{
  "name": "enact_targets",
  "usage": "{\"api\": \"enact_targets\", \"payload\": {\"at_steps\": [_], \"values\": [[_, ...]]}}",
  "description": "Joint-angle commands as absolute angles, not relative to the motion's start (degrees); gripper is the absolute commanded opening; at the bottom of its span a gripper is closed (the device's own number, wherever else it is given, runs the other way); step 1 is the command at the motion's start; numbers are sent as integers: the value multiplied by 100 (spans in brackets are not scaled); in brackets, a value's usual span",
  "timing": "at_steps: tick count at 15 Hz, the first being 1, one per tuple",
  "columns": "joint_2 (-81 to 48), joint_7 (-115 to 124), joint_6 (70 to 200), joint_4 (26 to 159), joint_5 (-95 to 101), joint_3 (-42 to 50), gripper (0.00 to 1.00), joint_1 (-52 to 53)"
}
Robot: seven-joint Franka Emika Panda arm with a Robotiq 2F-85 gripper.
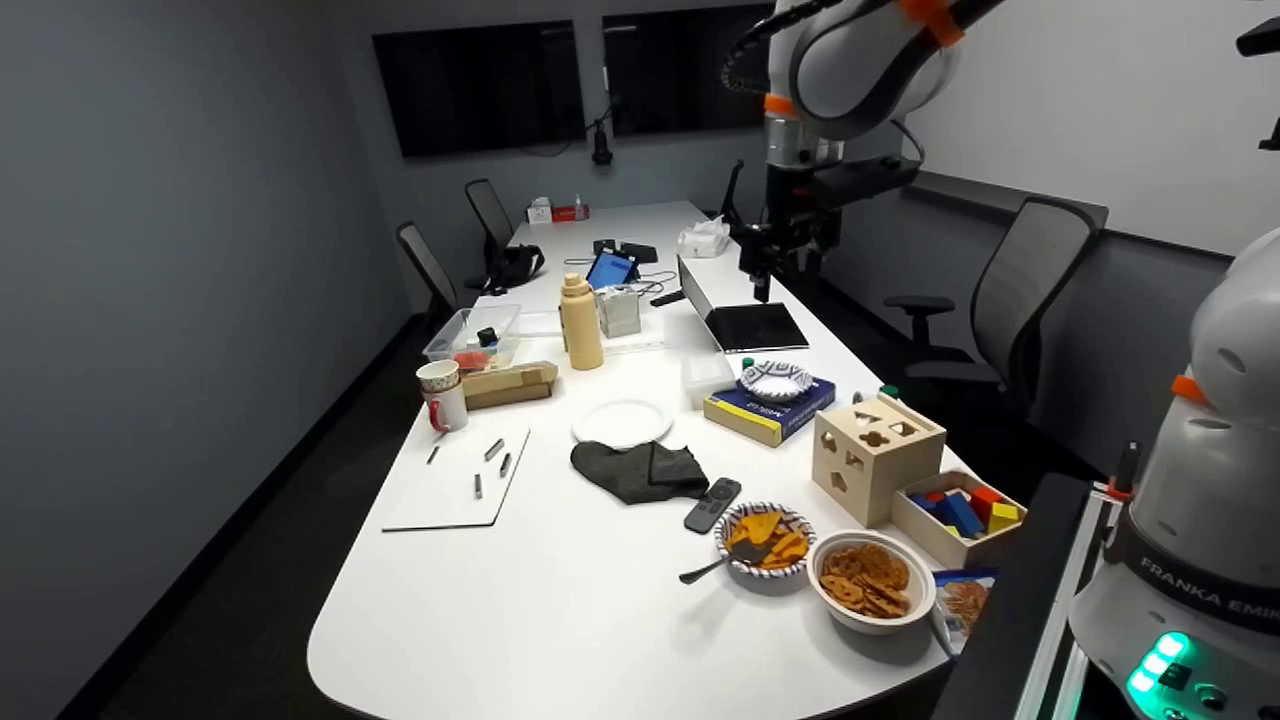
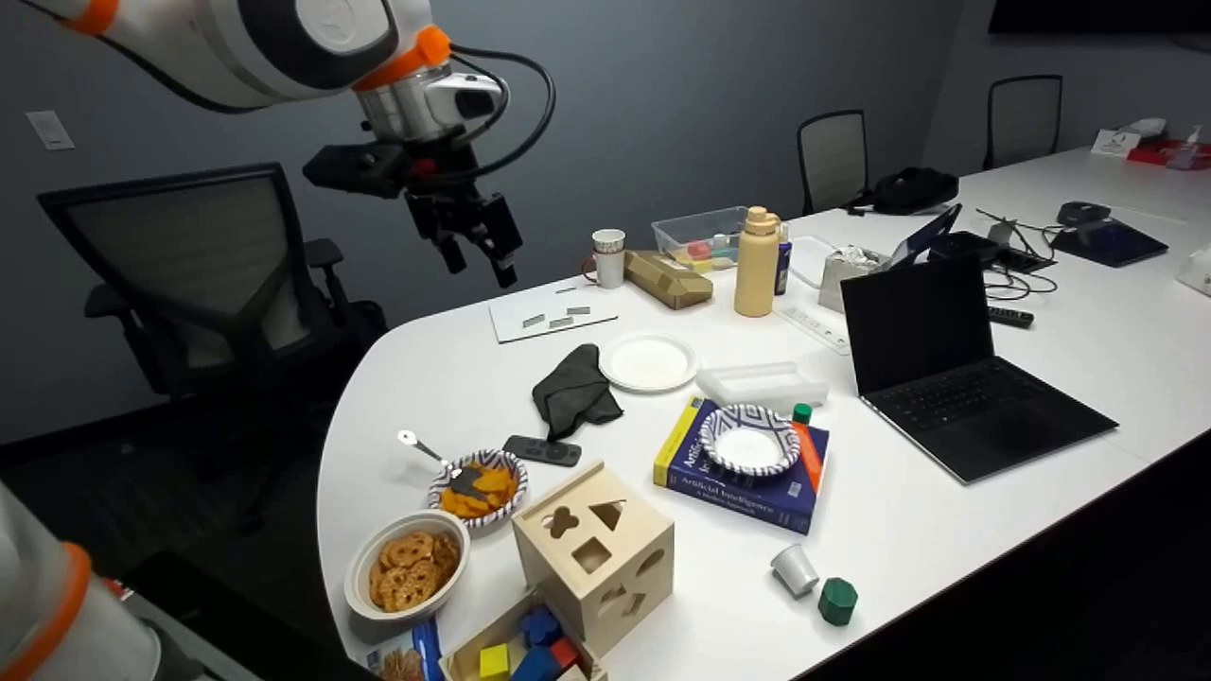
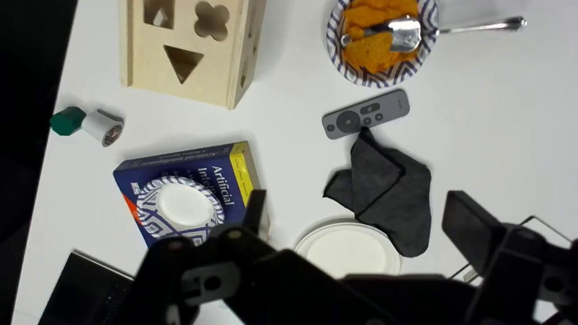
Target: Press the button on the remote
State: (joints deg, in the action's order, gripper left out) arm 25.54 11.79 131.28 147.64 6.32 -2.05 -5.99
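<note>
The jaws hang well above the tabletop, parted wide and grasping nothing; in the wrist view their fingers stand to either side of the dark cloth. That cloth seems to meet the white plate along one edge, while its narrow tip appears to touch the long side of the remote, which lies flat, face up. The remote's large round button is near that tip. Across the remote from the cloth sits the patterned snack bowl; the wooden shape box stands well apart from the cloth. The step in hand looks to be the approach, with no button touched. The next move probably calls for bringing the jaws over the remote, drawing the fingers together and lowering them straight onto a button without snagging the cloth; which button is meant cannot be told.
</note>
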Motion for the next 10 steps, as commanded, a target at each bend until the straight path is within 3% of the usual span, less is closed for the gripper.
{"api": "enact_targets", "payload": {"at_steps": [1, 7, 8, 9, 10], "values": [[1143, 1658, 14450, 14434, 366, -197, 100, -578], [-896, 2363, 15546, 13633, 286, -42, 100, -460], [-1155, 2329, 15587, 13485, 155, -4, 75, -400], [-1406, 2330, 15596, 13334, 48, 41, 75, -348], [-1629, 2328, 15578, 13199, -81, 80, 66, -307]]}}
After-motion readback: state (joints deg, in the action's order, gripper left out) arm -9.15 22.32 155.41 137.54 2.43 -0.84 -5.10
